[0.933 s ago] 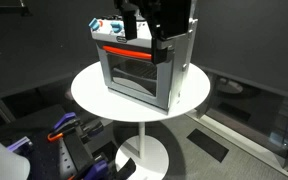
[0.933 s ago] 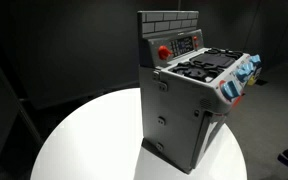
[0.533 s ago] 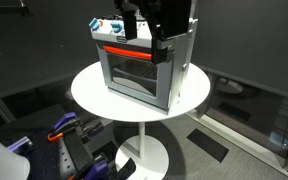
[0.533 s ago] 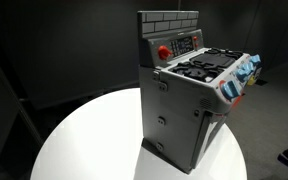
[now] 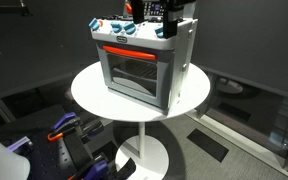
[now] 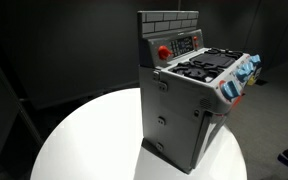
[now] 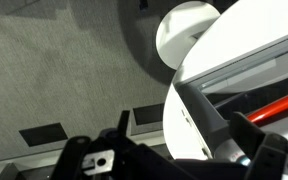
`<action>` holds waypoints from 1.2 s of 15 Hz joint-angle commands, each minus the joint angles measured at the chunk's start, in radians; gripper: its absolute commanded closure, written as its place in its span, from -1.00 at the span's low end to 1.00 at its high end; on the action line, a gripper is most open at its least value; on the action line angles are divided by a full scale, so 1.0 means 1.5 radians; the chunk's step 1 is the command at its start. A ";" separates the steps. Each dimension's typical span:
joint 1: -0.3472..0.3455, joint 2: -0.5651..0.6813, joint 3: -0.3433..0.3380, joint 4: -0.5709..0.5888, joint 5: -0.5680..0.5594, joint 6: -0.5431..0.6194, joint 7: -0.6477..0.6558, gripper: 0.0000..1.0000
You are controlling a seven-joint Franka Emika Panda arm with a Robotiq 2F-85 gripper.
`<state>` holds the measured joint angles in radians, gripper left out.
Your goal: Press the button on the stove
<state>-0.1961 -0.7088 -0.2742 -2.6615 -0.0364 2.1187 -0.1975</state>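
Hand (image 5: pixel 154 9) risen above stove (image 5: pixel 139 65), round white table (image 5: pixel 92 95) (dark room), grey carpet (image 7: pixel 54 70)

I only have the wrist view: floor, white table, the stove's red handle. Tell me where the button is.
Observer: A round red button sits on the upright back panel of the stove.
Operator: Now give me the pincer's position.
Observer: In an exterior view the pincer hangs at the stove's top, partly cut off by the frame's upper edge.
Operator: Report what's on top.
Observer: Black burners cover it; nothing stands on them.
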 commanded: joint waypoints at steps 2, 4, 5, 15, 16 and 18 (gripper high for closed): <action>0.034 0.052 0.044 0.075 0.025 0.028 0.037 -1.00; 0.051 0.081 0.061 0.105 0.031 0.051 0.051 -1.00; 0.061 0.099 0.068 0.120 0.037 0.063 0.055 -1.00; 0.116 0.304 0.133 0.257 0.058 0.184 0.103 -1.00; 0.119 0.324 0.138 0.274 0.058 0.186 0.107 -1.00; 0.122 0.356 0.148 0.303 0.055 0.189 0.116 -1.00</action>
<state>-0.0187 -0.2560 -0.0694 -2.2981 0.0299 2.4055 -0.0485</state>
